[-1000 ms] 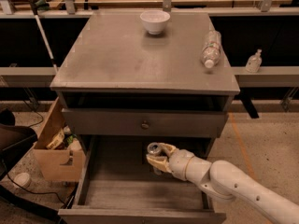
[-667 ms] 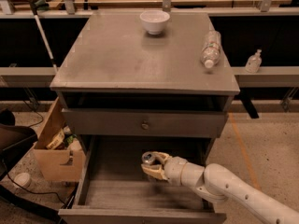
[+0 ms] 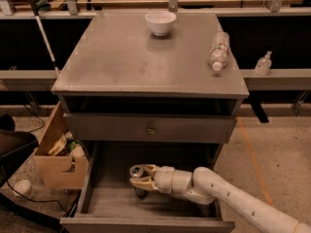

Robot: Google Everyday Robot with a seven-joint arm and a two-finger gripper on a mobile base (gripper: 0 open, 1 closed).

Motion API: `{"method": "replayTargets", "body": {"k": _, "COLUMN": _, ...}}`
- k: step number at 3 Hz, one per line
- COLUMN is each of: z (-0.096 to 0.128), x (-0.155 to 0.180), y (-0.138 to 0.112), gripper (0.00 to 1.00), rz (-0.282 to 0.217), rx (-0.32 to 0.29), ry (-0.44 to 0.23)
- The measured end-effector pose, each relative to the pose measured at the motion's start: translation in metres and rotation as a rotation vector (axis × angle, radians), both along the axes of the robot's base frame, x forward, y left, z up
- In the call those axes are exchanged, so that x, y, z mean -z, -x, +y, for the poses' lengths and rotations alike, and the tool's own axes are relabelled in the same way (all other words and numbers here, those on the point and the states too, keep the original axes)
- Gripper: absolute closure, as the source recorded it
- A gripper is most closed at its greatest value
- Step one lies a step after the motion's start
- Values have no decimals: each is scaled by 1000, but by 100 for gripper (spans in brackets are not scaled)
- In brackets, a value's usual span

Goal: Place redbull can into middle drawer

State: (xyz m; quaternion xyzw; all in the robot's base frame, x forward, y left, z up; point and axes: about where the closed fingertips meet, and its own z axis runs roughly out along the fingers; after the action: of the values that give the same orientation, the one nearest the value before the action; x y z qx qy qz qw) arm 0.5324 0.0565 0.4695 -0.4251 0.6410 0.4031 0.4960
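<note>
The redbull can [image 3: 137, 171] stands upright inside the open middle drawer [image 3: 114, 204], its shiny top showing between the fingers and its base at or just above the plank floor. My gripper [image 3: 141, 178] reaches in from the right on a white arm and is shut on the can, left of the drawer's centre. The drawer is pulled out at the bottom of the grey cabinet, under a closed drawer front with a round knob [image 3: 149, 129].
On the cabinet top [image 3: 121, 62] are a white bowl [image 3: 160, 22] and a clear water bottle [image 3: 218, 51] lying on its side. A sanitizer bottle [image 3: 263, 64] stands on the right shelf. An open cardboard box [image 3: 58, 161] sits on the floor at the left.
My gripper has moved left and a little lower in the drawer, carrying the can with it. Nothing else has moved.
</note>
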Motion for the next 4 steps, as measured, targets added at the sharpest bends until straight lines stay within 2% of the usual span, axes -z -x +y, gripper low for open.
{"method": "replayTargets", "body": {"k": 1, "z": 29, "x": 16, "y": 2, "gripper": 100, "rz": 4, "rx": -84, "ry": -34}}
{"method": "replayTargets", "body": {"k": 2, "z": 34, "x": 17, "y": 3, "gripper": 86, "rz": 5, "rx": -99, "ry": -41}}
{"method": "replayTargets", "body": {"k": 4, "z": 38, "x": 16, "y": 5, "gripper": 39, "rz": 5, "rx": -107, "ry": -44}}
